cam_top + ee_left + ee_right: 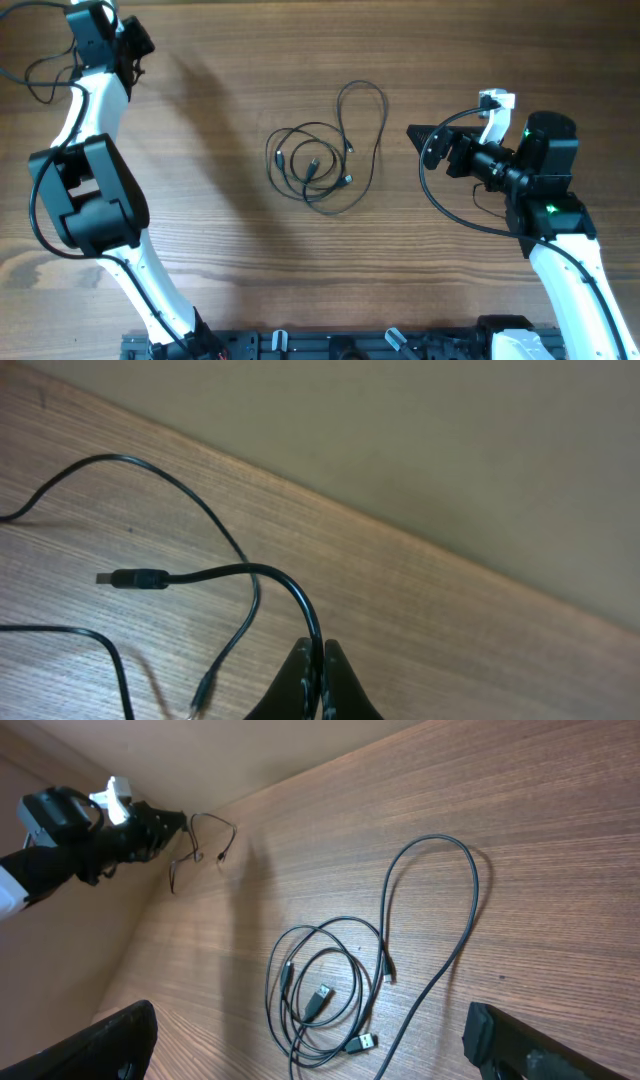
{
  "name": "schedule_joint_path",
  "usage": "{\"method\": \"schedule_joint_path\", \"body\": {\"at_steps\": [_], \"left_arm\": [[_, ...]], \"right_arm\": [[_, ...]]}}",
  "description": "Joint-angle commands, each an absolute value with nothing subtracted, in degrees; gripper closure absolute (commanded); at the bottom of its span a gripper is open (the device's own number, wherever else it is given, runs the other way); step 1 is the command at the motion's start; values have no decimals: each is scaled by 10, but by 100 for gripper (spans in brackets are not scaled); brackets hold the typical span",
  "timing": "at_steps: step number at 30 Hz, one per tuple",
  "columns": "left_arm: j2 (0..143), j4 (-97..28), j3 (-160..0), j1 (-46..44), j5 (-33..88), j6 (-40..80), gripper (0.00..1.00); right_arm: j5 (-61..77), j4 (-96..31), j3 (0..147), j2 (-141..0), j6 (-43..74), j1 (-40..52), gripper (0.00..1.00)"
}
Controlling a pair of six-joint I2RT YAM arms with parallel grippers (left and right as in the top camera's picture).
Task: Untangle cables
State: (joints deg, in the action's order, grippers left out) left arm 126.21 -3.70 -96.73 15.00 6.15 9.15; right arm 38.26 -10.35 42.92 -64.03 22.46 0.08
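A loose tangle of thin black cables (pixel 318 165) lies mid-table, with a long loop (pixel 362 100) reaching to the far side. In the right wrist view the coil (pixel 325 990) shows several plug ends. My right gripper (pixel 426 143) is open and empty, held above the table just right of the tangle, its fingers (pixel 310 1020) spread wide. My left gripper (pixel 135 45) is at the far left corner, shut (pixel 321 665) on a separate black cable (pixel 270 572) with a USB plug (pixel 130 578). This gripper also shows in the right wrist view (pixel 160 823).
Another thin cable (pixel 180 495) curves past the held one, and a small plug end (pixel 205 690) lies beside the left fingers. The table's far edge (pixel 420 540) meets a plain wall. The arm bases (pixel 330 345) stand along the near edge.
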Motion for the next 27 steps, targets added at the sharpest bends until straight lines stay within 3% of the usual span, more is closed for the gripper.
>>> {"method": "schedule_joint_path", "body": {"at_steps": [1, 3, 6, 7, 9, 10, 19, 27], "left_arm": [[1273, -51, -971, 154, 70, 144, 96], [1278, -54, -970, 154, 68, 144, 96], [1289, -65, -970, 154, 68, 144, 81], [1292, -80, -970, 154, 68, 144, 68], [1292, -98, -970, 154, 68, 144, 13], [1291, -103, -970, 154, 68, 144, 0], [1253, -80, -970, 229, 29, 189, 0], [1295, -164, -970, 306, 31, 189, 3]], "right_arm": [[375, -104, 441, -643, 227, 4, 0], [375, -103, 441, -643, 227, 4, 0], [375, -104, 441, -643, 227, 4, 0], [375, -105, 441, -643, 227, 4, 1], [375, -108, 441, -643, 227, 4, 1], [375, -109, 441, -643, 227, 4, 0], [374, -116, 441, -643, 225, 4, 0], [357, -113, 441, -643, 225, 4, 0]]}}
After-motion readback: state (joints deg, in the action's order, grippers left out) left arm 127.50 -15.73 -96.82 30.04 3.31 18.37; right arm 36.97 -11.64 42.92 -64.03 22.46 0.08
